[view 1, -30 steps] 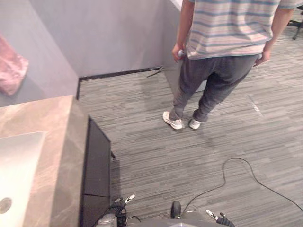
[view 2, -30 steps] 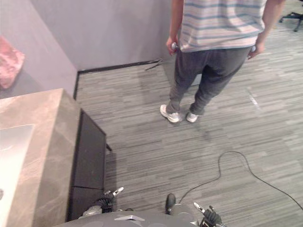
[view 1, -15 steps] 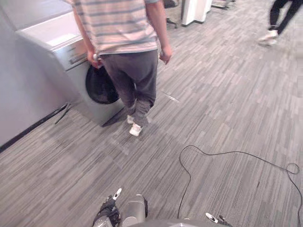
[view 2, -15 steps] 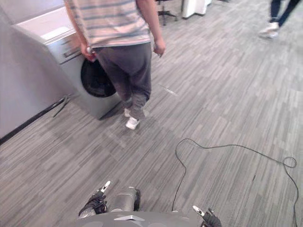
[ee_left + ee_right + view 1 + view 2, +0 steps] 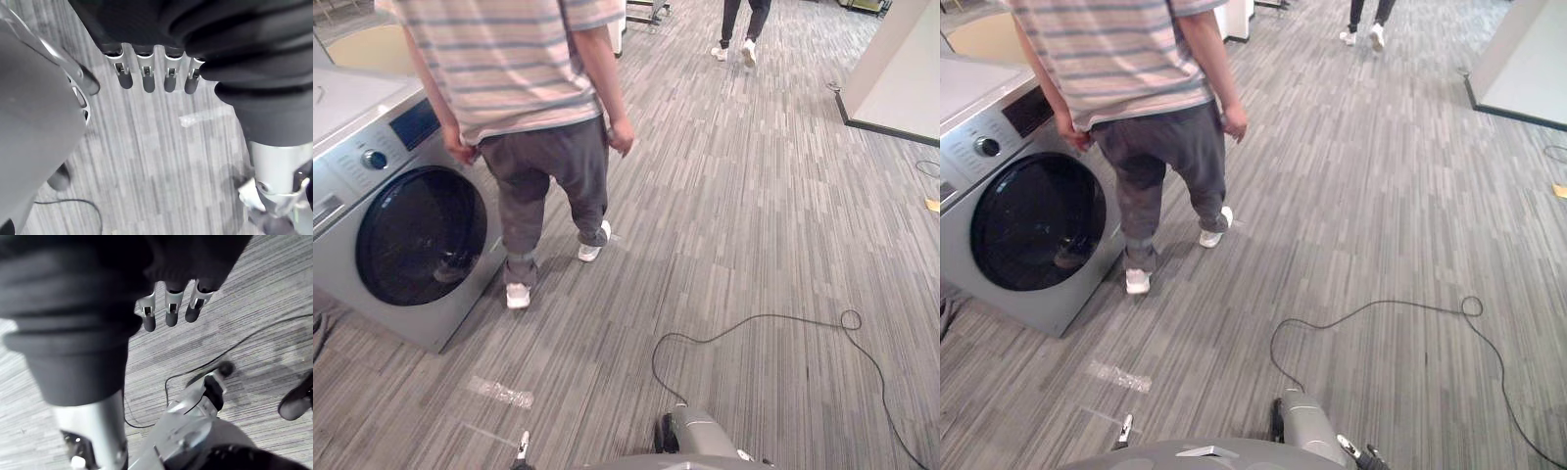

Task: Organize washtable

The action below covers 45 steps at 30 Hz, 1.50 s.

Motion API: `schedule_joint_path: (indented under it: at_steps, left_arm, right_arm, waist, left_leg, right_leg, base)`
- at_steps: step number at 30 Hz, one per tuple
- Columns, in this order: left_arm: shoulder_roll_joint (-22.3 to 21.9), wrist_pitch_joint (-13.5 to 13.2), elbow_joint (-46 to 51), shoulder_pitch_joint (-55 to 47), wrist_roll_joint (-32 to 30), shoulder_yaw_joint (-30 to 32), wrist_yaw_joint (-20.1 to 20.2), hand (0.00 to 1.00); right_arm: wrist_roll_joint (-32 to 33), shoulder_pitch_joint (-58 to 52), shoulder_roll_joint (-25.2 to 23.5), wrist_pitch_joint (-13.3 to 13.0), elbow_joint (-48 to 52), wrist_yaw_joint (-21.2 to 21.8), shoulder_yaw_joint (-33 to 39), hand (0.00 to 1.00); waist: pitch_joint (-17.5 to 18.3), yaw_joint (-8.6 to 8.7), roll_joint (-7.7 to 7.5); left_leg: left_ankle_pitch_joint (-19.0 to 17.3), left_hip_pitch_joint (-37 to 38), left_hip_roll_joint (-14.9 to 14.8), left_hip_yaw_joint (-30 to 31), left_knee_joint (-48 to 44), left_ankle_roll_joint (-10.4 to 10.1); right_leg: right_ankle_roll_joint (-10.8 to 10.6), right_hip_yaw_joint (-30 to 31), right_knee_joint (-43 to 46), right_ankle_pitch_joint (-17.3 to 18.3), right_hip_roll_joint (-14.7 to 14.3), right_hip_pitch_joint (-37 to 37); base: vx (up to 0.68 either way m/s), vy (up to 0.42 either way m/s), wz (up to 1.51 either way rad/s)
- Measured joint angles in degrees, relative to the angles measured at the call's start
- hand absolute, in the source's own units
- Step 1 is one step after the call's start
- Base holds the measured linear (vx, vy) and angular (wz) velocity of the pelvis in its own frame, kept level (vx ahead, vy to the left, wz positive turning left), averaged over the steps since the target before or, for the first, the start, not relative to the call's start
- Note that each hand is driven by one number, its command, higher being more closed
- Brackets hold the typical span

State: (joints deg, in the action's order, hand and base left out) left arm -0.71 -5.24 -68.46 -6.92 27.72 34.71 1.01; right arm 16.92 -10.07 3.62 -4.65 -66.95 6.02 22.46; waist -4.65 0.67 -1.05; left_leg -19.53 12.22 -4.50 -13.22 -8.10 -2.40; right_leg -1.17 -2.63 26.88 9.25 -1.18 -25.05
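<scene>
at the far left a silver-grey washing machine [image 5: 411,235] stands on the grey striped floor [image 5: 754,215], its dark round door [image 5: 419,235] shut and a knob [image 5: 374,159] on its slanted panel. just beside it, back to the camera, stands a person [image 5: 509,69] in a striped shirt, dark trousers and white shoes [image 5: 518,294], one of their hands close to the machine's front corner and the other hanging loose at their side. on the floor nearer the robot, below the machine's corner, lies a pale strip of tape [image 5: 499,393]. the left hand [image 5: 145,73] hangs over the floor near that strip, fingers straight and side by side, thumb [image 5: 88,84] set apart, holding nothing. the right hand [image 5: 171,308] likewise hangs over bare floor at the robot's right side, its fingers relaxed and nearly straight, with nothing in them. further off, toward the top, a second person's legs [image 5: 739,24] show, well apart from the first person. at the right a white wall panel [image 5: 901,69] with a dark skirting meets the floor, and a small yellow scrap [image 5: 932,205] lies near the right edge.
</scene>
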Motion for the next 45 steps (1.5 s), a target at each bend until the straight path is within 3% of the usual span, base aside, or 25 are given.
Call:
schedule_joint_path:
  at_steps: [1,2,4,5,6,10,13,15,16,17,19,20,21,23,26,29,32,33,35,36,37,38,39,42,45]
  left_arm:
    - [-0.6,0.1,-0.3,0.1,-0.1,1.7,0.1,0.00]
    - [-1.5,0.1,-0.1,0.1,-0.1,3.1,0.4,0.00]
    - [-2.9,0.1,1.1,0.6,-1.1,6.4,0.5,0.00]
    - [-3.4,0.2,1.3,0.7,-1.7,7.8,0.6,0.00]
    - [-3.9,0.2,1.7,0.3,-1.8,7.7,0.8,0.00]
    - [-0.6,0.2,1.6,-0.4,-4.0,-1.6,2.2,0.00]
    - [1.6,-0.1,1.6,-0.1,-4.6,-8.1,1.9,0.00]
    - [3.4,0.0,1.7,1.1,-6.4,-11.2,0.7,0.00]
    - [3.4,0.0,2.0,0.4,-7.2,-13.9,0.4,0.00]
    - [3.4,-0.1,2.4,0.3,-7.7,-14.5,0.4,0.00]
    - [3.8,-0.4,2.0,-0.7,-8.3,-14.1,-0.4,0.00]
    - [3.7,-0.3,1.0,-1.7,-8.7,-12.7,-0.4,0.00]
    - [4.3,-0.4,1.0,-1.7,-9.0,-12.3,-0.5,0.00]
    - [6.7,-0.5,0.4,-0.7,-10.7,-14.8,-0.6,0.00]
    - [7.2,0.1,-0.7,3.0,-11.4,-17.7,-0.5,0.00]
    - [6.0,0.0,-0.1,5.4,-13.2,-17.6,-0.5,0.00]
    - [3.6,-0.4,4.2,7.1,-13.5,-16.5,-0.5,0.00]
    - [2.6,-0.7,4.4,7.3,-13.8,-16.5,-0.4,0.00]
    - [0.5,-0.8,4.2,6.5,-15.6,-15.5,-0.2,0.00]
    - [-0.2,-0.8,3.9,6.9,-15.8,-14.3,-0.1,0.00]
    - [-1.9,-0.7,5.2,6.8,-15.8,-11.4,-0.1,0.00]
    - [-2.6,-0.7,5.7,6.4,-15.7,-8.8,0.0,0.00]
    - [-2.7,-0.7,5.8,6.3,-15.7,-8.1,0.0,0.00]
    - [-0.4,-1.2,6.1,4.1,-15.7,-10.3,0.3,0.00]
    - [2.0,-1.6,5.8,2.9,-15.1,-12.9,0.3,0.00]
  right_arm:
    - [0.0,-0.4,0.0,0.1,-1.2,-0.1,0.4,0.00]
    - [0.0,-0.2,0.5,0.2,-1.2,-0.1,0.7,0.00]
    - [-0.1,0.1,0.8,-0.1,-0.4,0.3,1.1,0.00]
    - [-0.1,0.2,0.6,0.0,-0.4,0.3,2.9,0.00]
    - [-0.2,0.0,0.9,0.2,0.2,0.1,2.9,0.00]
    - [-0.1,2.0,0.5,0.0,0.1,-0.1,2.8,0.00]
    - [-0.1,4.1,0.6,0.0,-1.2,-0.7,2.5,0.00]
    - [-0.1,4.6,0.5,0.0,-1.1,-1.1,1.8,0.00]
    - [-0.4,4.5,0.7,0.0,-1.4,-1.1,1.9,0.00]
    - [-0.4,4.3,1.0,0.0,-1.6,-1.2,1.8,0.00]
    - [-0.7,2.2,1.0,0.3,-2.9,-1.3,2.0,0.00]
    - [-0.8,1.3,1.0,0.4,-3.2,-1.4,2.8,0.00]
    - [-0.7,1.1,0.3,0.5,-3.6,-1.4,3.4,0.00]
    - [-0.7,1.6,-0.9,1.1,-5.0,-1.0,4.4,0.00]
    - [-0.7,2.3,-0.6,0.7,-3.9,-1.0,4.4,0.00]
    - [-0.6,1.9,-0.3,0.1,-2.5,-0.9,4.0,0.00]
    - [-0.4,-0.2,-1.5,-0.1,-1.1,-1.0,3.5,0.00]
    - [-0.3,-1.0,-1.7,0.2,-1.2,-1.0,3.2,0.00]
    - [-0.1,-2.5,-1.3,0.3,-0.5,-1.1,3.2,0.00]
    - [-0.1,-2.2,-1.4,0.4,-0.5,-1.1,3.4,0.00]
    - [-0.2,-2.6,-0.7,0.4,-0.1,-1.0,2.8,0.00]
    - [-0.2,-2.7,0.1,0.4,1.0,-1.2,2.6,0.00]
    - [-0.1,-2.5,0.2,0.3,2.1,-1.3,1.9,0.00]
    - [-0.2,1.8,-0.3,0.2,3.5,-1.3,1.2,0.00]
    - [-0.1,6.1,-0.3,-0.1,3.3,-1.3,1.2,0.00]
  waist:
    - [-0.2,0.35,0.64]
    - [0.0,-0.08,1.16]
    - [-0.4,-0.17,1.93]
    - [-0.9,-0.13,2.60]
    - [-0.8,-0.45,3.38]
    - [-1.2,-1.36,2.17]
    - [-1.4,-1.62,1.71]
    - [-1.6,-1.49,1.21]
    - [-1.1,-1.56,1.40]
    - [-0.7,-1.57,1.80]
    - [0.9,-1.91,0.46]
    - [1.4,-2.82,-0.70]
    - [1.8,-2.44,-2.30]
    - [1.9,-0.22,-3.73]
    - [-0.4,0.66,-2.01]
    - [-1.9,0.75,-0.33]
    - [-2.0,1.09,-1.34]
    - [-1.6,2.35,-1.27]
    - [0.0,3.87,0.41]
    - [-0.2,3.70,0.68]
    - [-0.2,3.53,1.93]
    - [0.0,3.04,3.05]
    - [-0.2,2.21,3.45]
    - [-0.8,-0.19,2.11]
    - [-1.9,-2.79,0.93]
  left_leg:
    - [0.4,1.2,-0.5,1.7,-0.6,-0.6]
    - [1.7,0.6,-1.6,2.3,-2.4,-2.7]
    - [3.3,-2.8,-3.0,3.7,-13.7,-2.1]
    - [6.6,-7.0,-4.5,5.5,-26.2,-1.1]
    - [14.3,-11.5,-6.0,7.9,-38.8,-0.7]
    - [12.1,-24.0,-5.5,10.2,-59.5,-0.8]
    - [7.4,-32.4,-3.3,8.9,-52.7,-0.9]
    - [6.6,-35.8,-1.4,7.4,-34.5,-1.0]
    - [10.0,-34.9,0.6,9.8,-16.4,-3.4]
    - [11.6,-34.9,1.2,11.4,-10.4,-4.0]
    - [14.9,-36.5,3.4,9.8,-12.7,-1.7]
    - [18.3,-34.0,5.7,9.1,-13.7,1.3]
    - [17.5,-32.9,7.3,8.4,-14.2,2.2]
    - [13.6,-25.9,10.4,9.6,-12.3,4.5]
    - [12.2,-15.5,9.6,12.2,-6.7,6.4]
    - [10.1,-6.0,7.0,12.1,0.0,6.8]
    - [2.2,-0.8,6.9,12.8,0.2,6.5]
    - [-0.4,0.2,6.8,14.6,-0.5,6.6]
    - [-1.4,0.4,5.1,17.0,-4.7,4.5]
    - [-1.4,-1.4,4.8,17.3,-9.6,4.4]
    - [1.4,-7.1,3.8,17.6,-25.6,0.7]
    - [8.8,-12.1,3.1,18.6,-39.4,-3.1]
    - [11.3,-14.4,2.4,18.7,-45.6,-4.3]
    - [10.6,-23.4,1.1,15.4,-61.3,-0.9]
    - [5.8,-32.0,2.8,13.0,-49.9,1.8]
  right_leg:
    - [1.6,0.1,0.1,-5.5,0.0,1.2]
    - [2.4,-0.5,0.5,-4.3,-0.3,1.9]
    - [3.4,-1.4,1.1,-1.0,-0.9,3.8]
    - [4.3,-1.2,0.7,0.9,-2.0,6.6]
    - [5.5,-0.4,-0.3,2.4,-3.6,10.0]
    - [8.0,5.6,-7.1,4.2,-6.5,21.6]
    - [7.8,9.3,-10.7,5.1,-5.5,27.0]
    - [6.7,11.7,-13.6,7.0,-3.4,30.7]
    - [5.5,12.8,-14.2,9.1,-2.3,31.9]
    - [5.0,13.3,-14.2,10.5,-2.0,32.3]
    - [2.1,14.8,-11.1,15.8,1.5,35.2]
    - [-0.3,14.7,-2.0,17.0,3.0,33.7]
    - [-1.2,14.3,5.3,16.3,4.3,31.4]
    - [-3.0,14.2,29.4,-1.4,4.0,22.6]
    - [-0.5,8.0,40.5,3.1,3.3,12.1]
    - [-0.8,4.9,31.2,6.0,1.1,5.4]
    - [-2.4,1.7,2.4,1.6,0.7,1.9]
    - [-0.7,1.6,-1.0,-4.6,0.4,1.5]
    - [3.5,1.0,2.1,-4.9,-1.0,1.6]
    - [4.2,0.4,3.0,-3.6,-0.9,2.3]
    - [5.6,-1.1,2.3,-0.9,-1.4,5.8]
    - [6.8,-1.2,0.3,0.8,-3.1,9.8]
    - [7.5,-0.8,-0.8,1.6,-4.1,12.3]
    - [9.2,4.3,-8.2,3.3,-6.3,24.7]
    - [9.4,9.7,-13.8,3.8,-4.1,34.2]
  base:
    - [0.34,-0.180,0.38]
    - [0.48,-0.281,0.26]
    - [0.31,-0.266,0.02]
    - [0.15,-0.269,-0.21]
    - [0.12,-0.288,-0.48]
    - [0.12,-0.158,-0.68]
    - [-0.12,0.024,-0.58]
    - [-0.29,0.111,-0.51]
    - [-0.28,0.119,-0.49]
    - [-0.17,0.140,-0.44]
    - [0.39,0.158,-0.53]
    - [0.69,0.078,-0.42]
    - [0.66,0.048,-0.16]
    - [0.46,0.061,0.37]
    - [0.29,0.032,0.25]
    - [-0.04,0.063,-0.10]
    - [-0.17,-0.010,0.12]
    - [0.25,-0.177,0.45]
    - [0.71,-0.237,0.71]
    - [0.76,-0.269,0.64]
    - [0.47,-0.278,0.32]
    - [0.41,-0.268,0.14]
    - [0.27,-0.212,-0.30]
    - [0.08,-0.111,-0.65]
    - [0.07,-0.022,-0.85]
